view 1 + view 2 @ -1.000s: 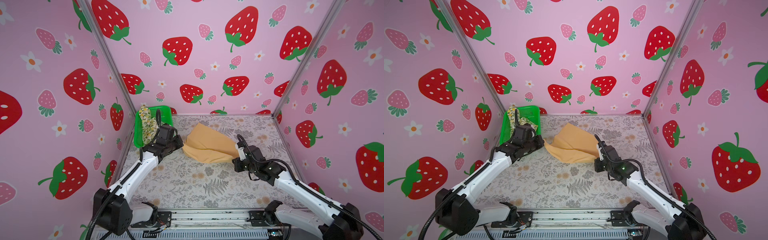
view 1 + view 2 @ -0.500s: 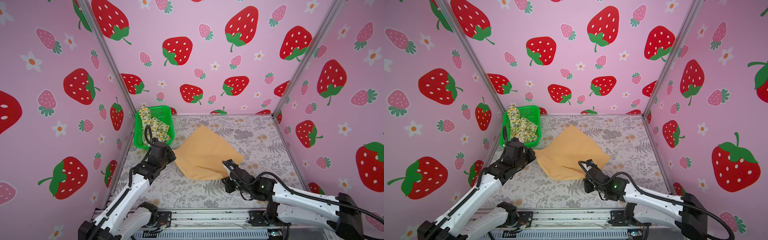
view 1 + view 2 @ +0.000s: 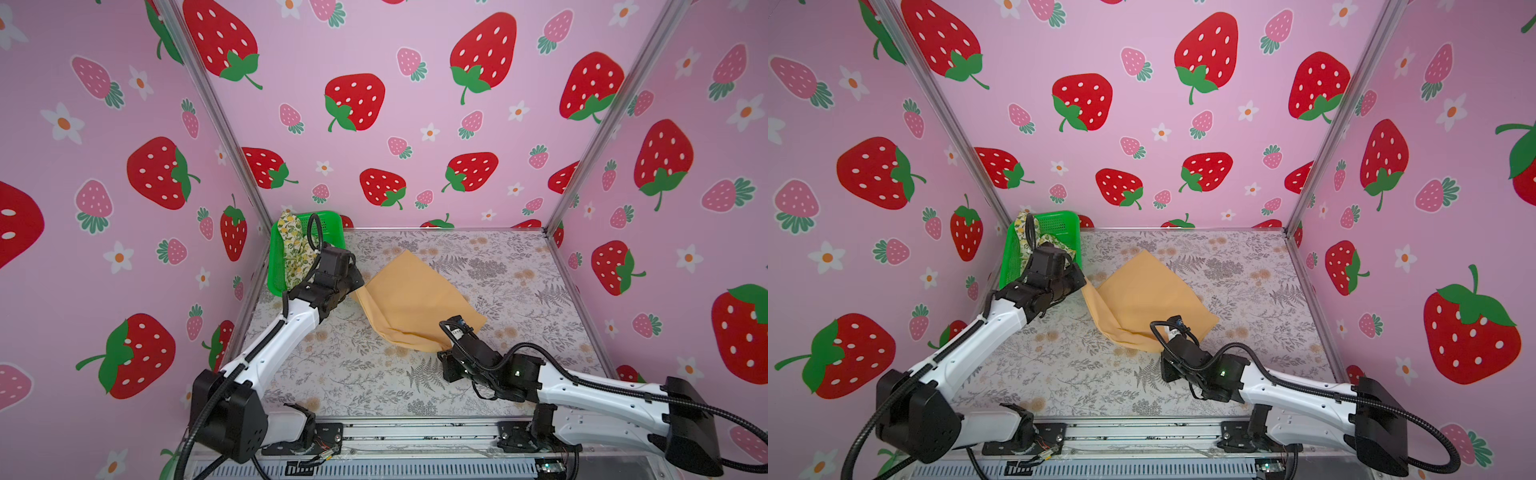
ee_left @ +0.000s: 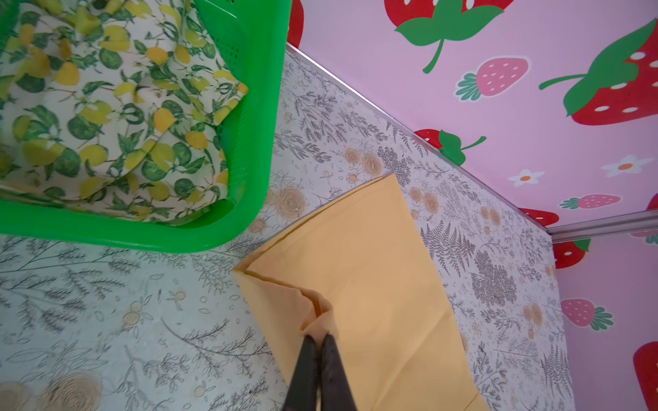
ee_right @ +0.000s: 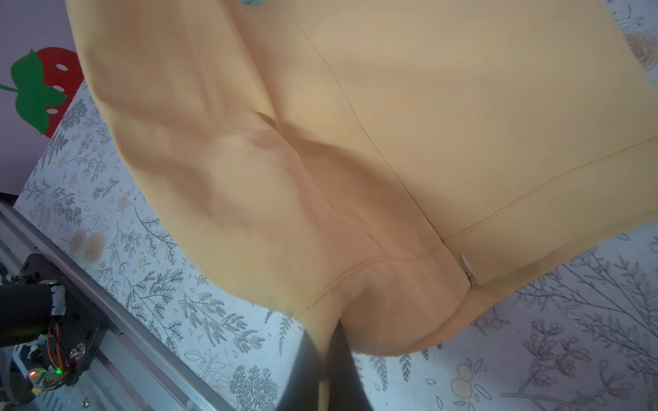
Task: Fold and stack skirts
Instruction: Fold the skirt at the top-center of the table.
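Here the mustard-yellow skirt (image 3: 415, 299) lies spread around the middle of the table (image 3: 519, 266). The left hand (image 4: 319, 341) is pinched tight on the skirt's corner nearest the green basket (image 4: 256, 142). The right hand (image 5: 325, 334) is clamped on the skirt's edge toward the table's front edge. The lemon-print skirt (image 4: 106, 106) sits bunched inside the basket at the far left corner.
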Available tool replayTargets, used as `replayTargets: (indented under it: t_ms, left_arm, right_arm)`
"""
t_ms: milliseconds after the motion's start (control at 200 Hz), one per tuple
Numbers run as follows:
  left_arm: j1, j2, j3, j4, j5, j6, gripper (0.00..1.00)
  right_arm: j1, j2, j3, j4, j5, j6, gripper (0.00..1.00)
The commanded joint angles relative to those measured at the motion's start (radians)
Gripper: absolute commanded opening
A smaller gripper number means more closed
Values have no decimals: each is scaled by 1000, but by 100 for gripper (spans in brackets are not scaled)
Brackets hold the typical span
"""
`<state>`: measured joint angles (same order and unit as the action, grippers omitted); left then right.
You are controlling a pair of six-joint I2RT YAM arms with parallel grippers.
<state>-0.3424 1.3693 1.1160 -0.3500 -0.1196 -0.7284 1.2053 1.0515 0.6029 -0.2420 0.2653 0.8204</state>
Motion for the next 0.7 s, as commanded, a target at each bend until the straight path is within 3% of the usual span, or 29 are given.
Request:
replayTargets:
  t_ms: [0,345,695]
  left_arm:
    - [-1,114,119,47,51,5,0]
    - [-37,432,416,70,161,-58,0]
    - [-81,664,642,82,180,-109,0]
  right_arm:
    - [-46,-10,-13,11,30,18,4]
    - [-272,-28,-51,29,-38,-40,5]
    - [-483,3,-65,75,-121,-126,5]
